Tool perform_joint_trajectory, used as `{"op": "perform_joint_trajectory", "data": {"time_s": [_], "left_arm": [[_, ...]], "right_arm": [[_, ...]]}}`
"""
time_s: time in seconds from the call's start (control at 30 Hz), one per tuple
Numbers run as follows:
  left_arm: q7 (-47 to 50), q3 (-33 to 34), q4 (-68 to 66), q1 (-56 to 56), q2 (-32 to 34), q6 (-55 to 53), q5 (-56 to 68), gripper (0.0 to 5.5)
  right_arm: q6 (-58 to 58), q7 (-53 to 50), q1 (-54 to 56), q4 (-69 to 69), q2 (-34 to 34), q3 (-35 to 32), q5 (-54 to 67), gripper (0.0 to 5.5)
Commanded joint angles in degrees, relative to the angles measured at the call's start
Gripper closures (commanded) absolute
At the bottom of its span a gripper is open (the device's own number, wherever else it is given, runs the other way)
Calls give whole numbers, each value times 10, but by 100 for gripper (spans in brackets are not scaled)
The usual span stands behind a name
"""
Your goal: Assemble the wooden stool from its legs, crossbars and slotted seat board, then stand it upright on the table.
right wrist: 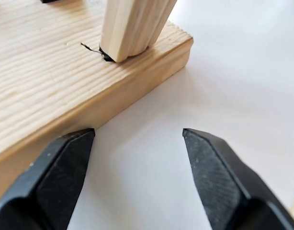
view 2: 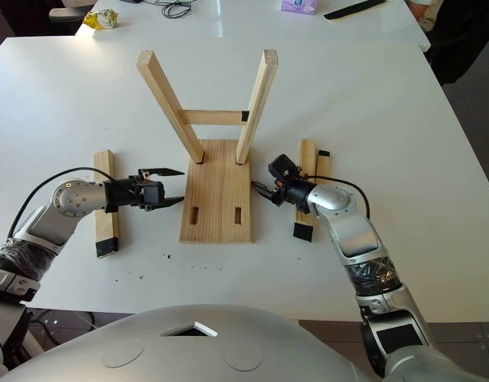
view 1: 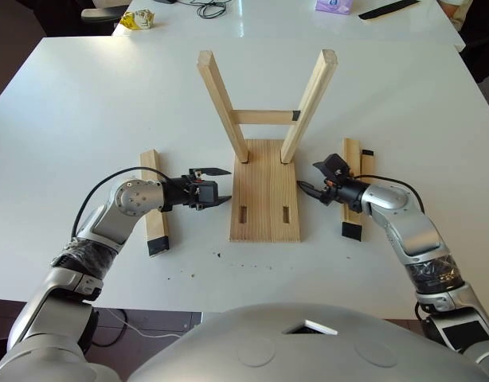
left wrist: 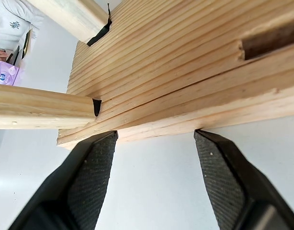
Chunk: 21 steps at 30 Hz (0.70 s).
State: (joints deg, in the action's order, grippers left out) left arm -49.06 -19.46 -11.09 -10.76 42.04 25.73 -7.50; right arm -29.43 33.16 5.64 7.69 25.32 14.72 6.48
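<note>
The slotted seat board lies flat at the table's middle. Two legs stand in its far slots, splayed outward, joined by a crossbar. Its two near slots hold nothing. My left gripper is open just left of the board, its fingers pointing at the board's edge with bare table between them. My right gripper is open just right of the board, near the right leg's foot. A loose leg lies under my left forearm. Two loose wooden pieces lie beside my right wrist.
The white table has free room at both far corners. Small dark specks lie near the front edge. A second table behind carries a yellow packet, a purple box and cables.
</note>
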Motion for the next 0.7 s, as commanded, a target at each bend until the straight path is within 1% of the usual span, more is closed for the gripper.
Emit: {"op": "perform_joint_trajectory", "data": {"time_s": [0.03,0.23,0.37,0.47,0.6,0.7], "left_arm": [[1,5,-25,-24,-13,-9,-8,252],[-16,23,-14,-37,-10,-32,14,252],[-44,39,36,-12,2,-67,48,252],[-57,52,87,26,22,-90,66,252],[-41,87,122,59,33,-121,75,252],[-8,141,160,87,25,-179,106,252]], "right_arm": [[16,12,5,10,-16,13,4,206],[16,13,6,16,-19,14,3,206],[-11,13,-2,60,6,-22,17,206],[-63,19,-20,132,41,-72,40,206],[-176,11,-32,238,70,-190,111,206],[-264,-23,-21,267,84,-275,134,206]]}}
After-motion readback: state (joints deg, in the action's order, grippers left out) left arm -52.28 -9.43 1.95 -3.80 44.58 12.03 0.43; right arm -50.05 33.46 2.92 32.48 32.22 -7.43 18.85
